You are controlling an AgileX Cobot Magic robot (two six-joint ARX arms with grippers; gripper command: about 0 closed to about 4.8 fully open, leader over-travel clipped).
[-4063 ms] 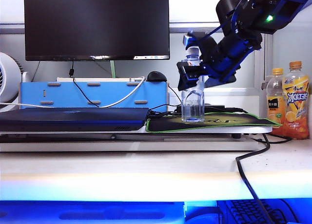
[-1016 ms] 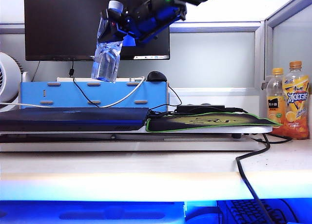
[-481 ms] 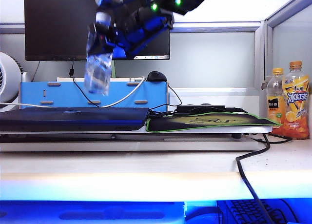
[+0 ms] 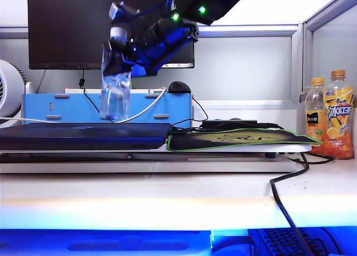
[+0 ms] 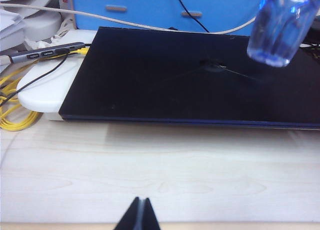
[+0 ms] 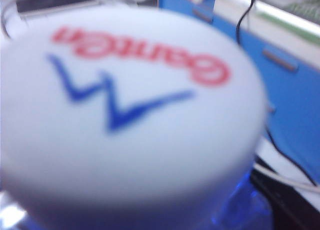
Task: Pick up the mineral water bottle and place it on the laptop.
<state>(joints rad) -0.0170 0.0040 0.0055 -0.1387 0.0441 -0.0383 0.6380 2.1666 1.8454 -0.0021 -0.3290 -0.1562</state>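
Observation:
The mineral water bottle (image 4: 115,97) is clear with a white cap and hangs nearly upright, its base just above the laptop's right half. My right gripper (image 4: 120,58) is shut on its upper part, reaching in from the upper right. The dark, flat laptop (image 4: 83,136) lies closed at the left of the desk. In the left wrist view the bottle's base (image 5: 280,27) hovers over the laptop lid (image 5: 190,79). My left gripper (image 5: 138,205) is shut and empty over the bare desk in front of the laptop. The right wrist view is filled by the bottle's cap (image 6: 130,104) with red lettering, which hides the jaws.
A green-edged mouse pad (image 4: 240,139) lies to the right of the laptop, with two orange juice bottles (image 4: 332,114) at the far right. Behind stand a black monitor (image 4: 111,27), a blue box (image 4: 162,108) and a mouse (image 4: 179,87). Cables (image 5: 15,104) lie by the laptop's left side.
My right gripper has carried the bottle up and far left, from the mouse pad to just above the laptop. The left arm has not moved.

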